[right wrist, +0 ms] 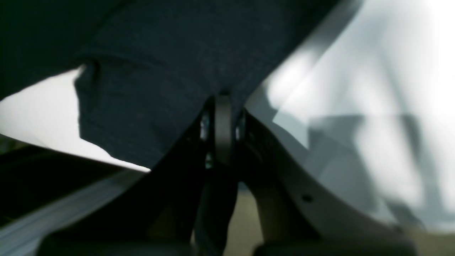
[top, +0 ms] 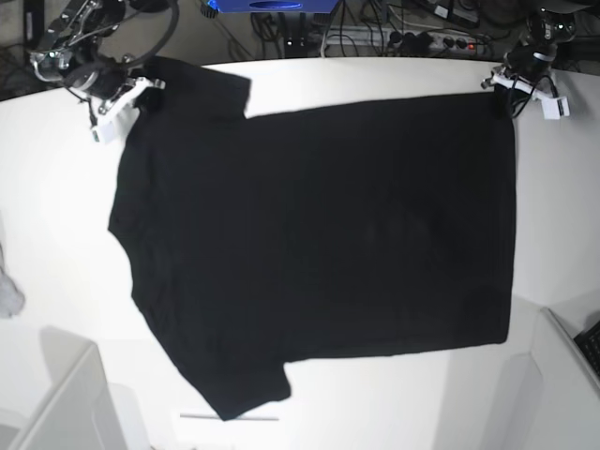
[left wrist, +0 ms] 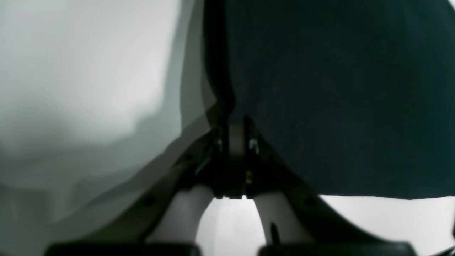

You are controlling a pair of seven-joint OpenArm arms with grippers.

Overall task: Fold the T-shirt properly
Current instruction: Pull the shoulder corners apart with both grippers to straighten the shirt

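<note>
both arms pinch the far edge of the t-shirt

the t-shirt (top: 319,244) lies spread across the white table (top: 562,216), plain black side up, sleeves toward the left of the base view and the hem toward the right. no print shows on this face, and no label, brand or writing can be read anywhere.

the right gripper (top: 129,94) sits at the far left corner, by the shoulder and sleeve; in its wrist view its jaws are pressed together on a fold of the dark cloth (right wrist: 160,71). the left gripper (top: 506,92) sits at the far right corner, at the hem; its wrist view shows the jaws likewise closed tight on the cloth edge (left wrist: 337,89).

holding the two far corners at once looks like a way to keep that whole edge taut and straight, so the cloth can be carried over as one sheet without bunching. the fold itself is not yet made; the shirt is single-layered, with its far edge held up off the table.

a small grey-white scrap (top: 7,292) lies at the table's left edge, well apart from the shirt.
</note>
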